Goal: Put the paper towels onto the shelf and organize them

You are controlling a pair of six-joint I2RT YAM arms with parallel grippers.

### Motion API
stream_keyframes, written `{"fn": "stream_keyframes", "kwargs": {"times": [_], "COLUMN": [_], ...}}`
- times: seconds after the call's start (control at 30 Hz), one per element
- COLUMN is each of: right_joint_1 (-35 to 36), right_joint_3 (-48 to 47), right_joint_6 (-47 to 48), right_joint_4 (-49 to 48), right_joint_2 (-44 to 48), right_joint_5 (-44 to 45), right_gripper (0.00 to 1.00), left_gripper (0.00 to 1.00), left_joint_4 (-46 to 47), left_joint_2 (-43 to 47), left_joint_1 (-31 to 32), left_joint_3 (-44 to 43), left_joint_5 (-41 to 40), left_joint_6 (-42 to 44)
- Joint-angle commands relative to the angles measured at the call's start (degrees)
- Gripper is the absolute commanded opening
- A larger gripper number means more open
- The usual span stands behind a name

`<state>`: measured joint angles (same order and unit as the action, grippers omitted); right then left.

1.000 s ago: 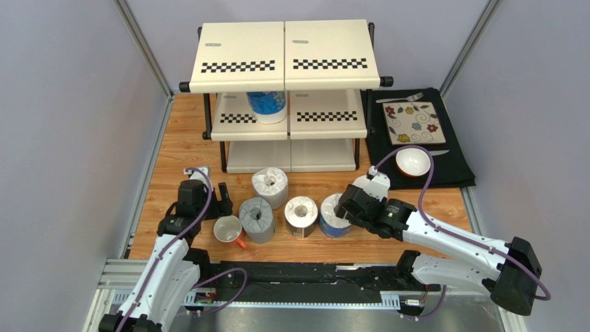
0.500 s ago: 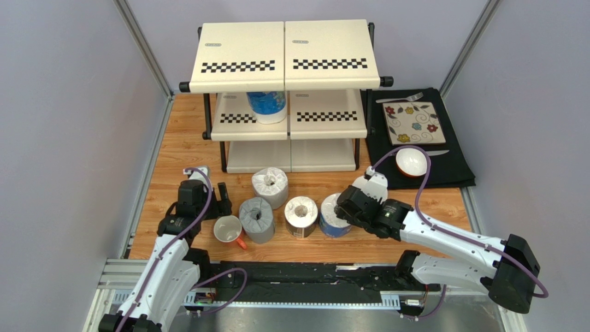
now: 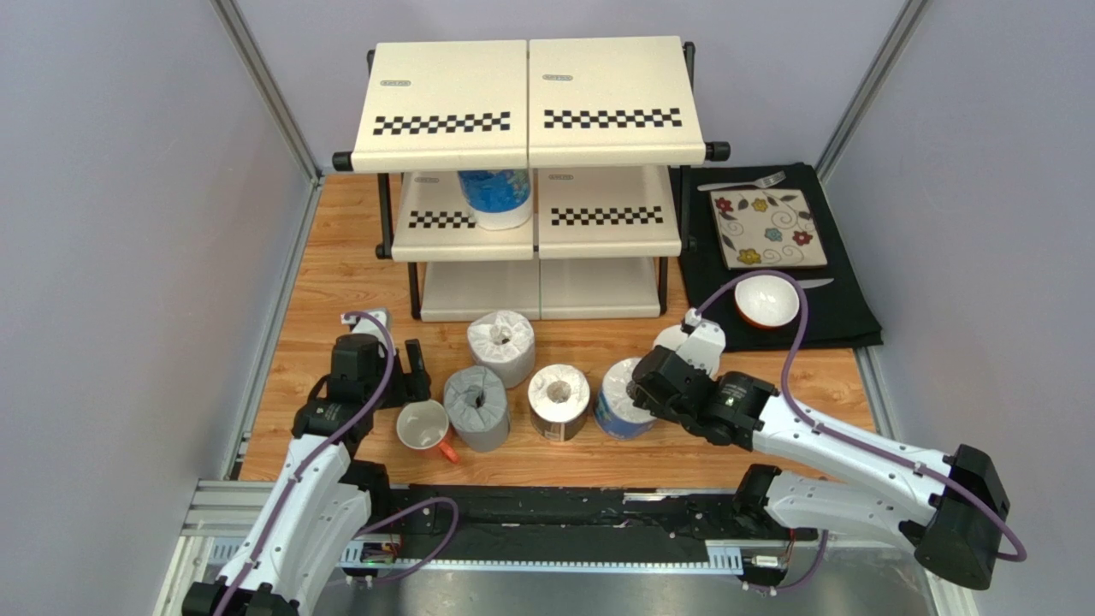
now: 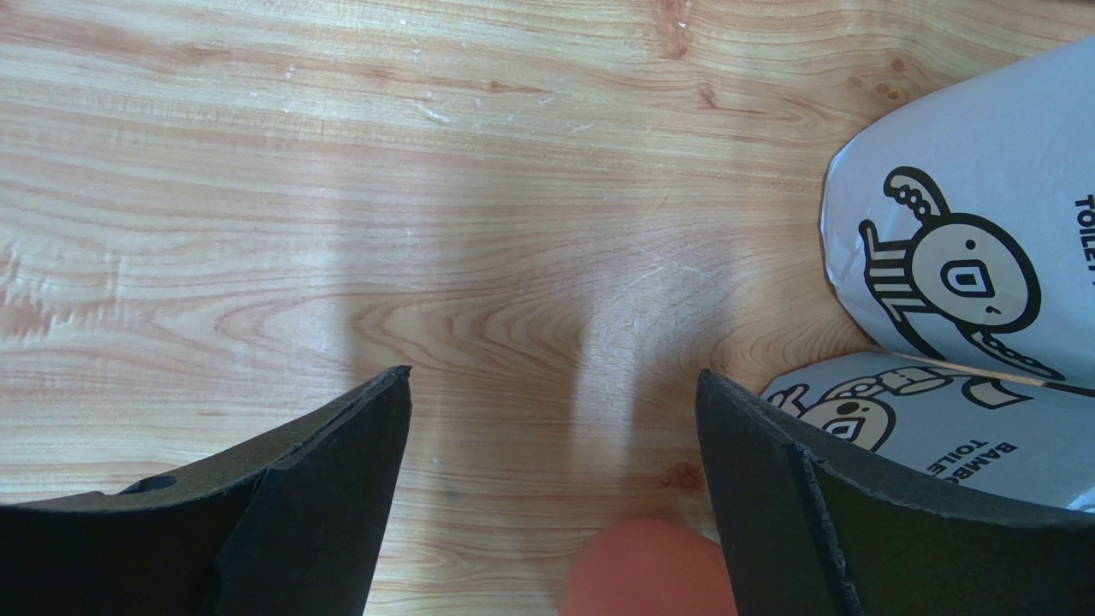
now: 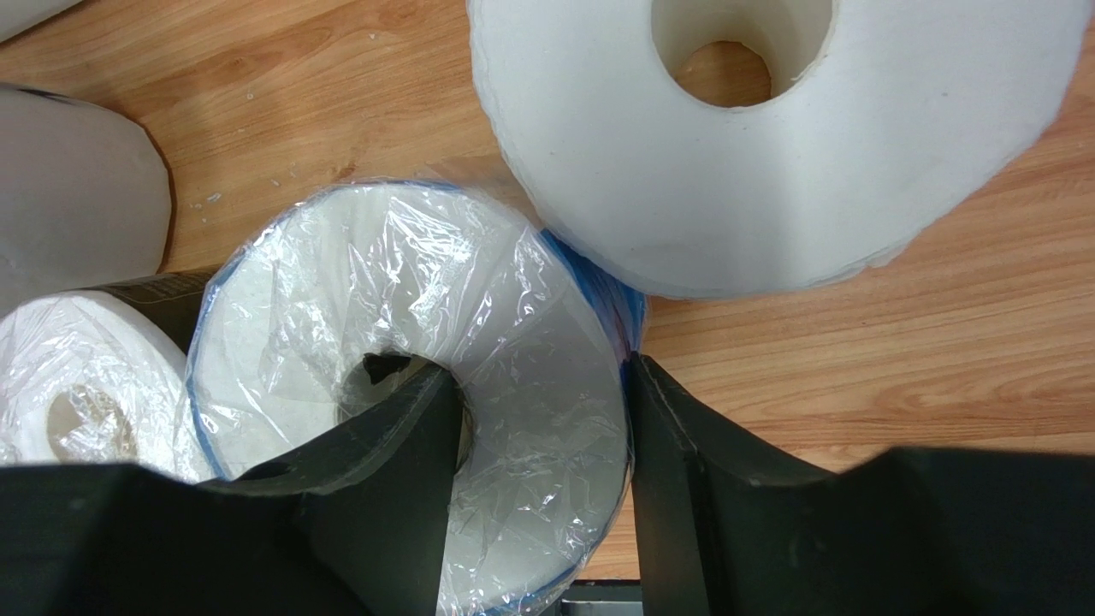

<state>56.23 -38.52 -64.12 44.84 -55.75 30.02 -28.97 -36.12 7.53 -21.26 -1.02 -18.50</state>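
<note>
We're over a pale wooden tabletop (image 3: 334,295), boxed in by plain grey walls (image 3: 129,257) and aluminium corner posts (image 3: 264,84). The three-tier cream shelf with checkered strips (image 3: 450,90) stands well beyond both grippers, with one blue-printed roll (image 3: 495,195) on its middle tier. A black cloth mat (image 3: 848,308) lies beyond the right gripper (image 3: 639,385), off to its right.

That gripper is clenched on the blue-printed plastic-wrapped paper roll (image 3: 617,411). Its wrist view gives us the detail: one of the fingers (image 5: 386,488) is down the hollow core and the other is outside, with the roll's wall pinched between them. That view also gives us a plain white paper roll (image 5: 771,167) touching the wrapped one just beyond the fingers; from overhead the wrist covers it.

Left of the gripper we have the dark-wrapped roll (image 3: 559,401), then the grey wrapped roll (image 3: 477,404), with a second white roll (image 3: 501,344) behind them.

The left gripper (image 3: 414,366) hangs released over bare wood, jaws wide. Only its wrist view shows the cartoon print (image 4: 951,270) on the grey roll just right of its fingers; the mug with orange handle (image 3: 422,424) sits near, its orange outer side low between them.
</note>
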Motion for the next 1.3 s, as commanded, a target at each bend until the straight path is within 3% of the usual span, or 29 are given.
{"fn": "stream_keyframes", "kwargs": {"times": [0.0, 0.43, 0.93, 1.17, 1.27], "right_joint_1": [0.29, 0.29, 0.03, -4.98, -5.95], "right_joint_3": [-4.01, -18.15, -34.15, -40.13, -40.49], "right_joint_6": [1.1, 12.78, 38.52, 42.06, 43.37], "right_joint_4": [1.39, 1.48, -21.8, -28.05, -30.94], "right_joint_2": [3.8, 5.04, -6.47, -12.98, -13.86], "right_joint_5": [3.73, 11.02, 15.59, 7.25, 7.77], "right_gripper": [0.3, 0.27, 0.27, 0.27, 0.26], "left_gripper": [0.9, 0.9, 0.9, 0.9, 0.9], "left_joint_4": [0.23, 0.23, 0.14, 0.32, 0.23], "left_joint_2": [0.08, -0.09, -0.36, -0.53, -0.53], "left_joint_1": [0.47, 0.73, 0.73, 0.82, 0.82], "left_joint_3": [0.07, 0.07, 0.07, 0.07, -0.01], "left_joint_5": [-0.65, -0.65, -0.74, -0.74, -0.74], "left_joint_6": [0.84, 0.84, 0.92, 0.92, 0.92]}}
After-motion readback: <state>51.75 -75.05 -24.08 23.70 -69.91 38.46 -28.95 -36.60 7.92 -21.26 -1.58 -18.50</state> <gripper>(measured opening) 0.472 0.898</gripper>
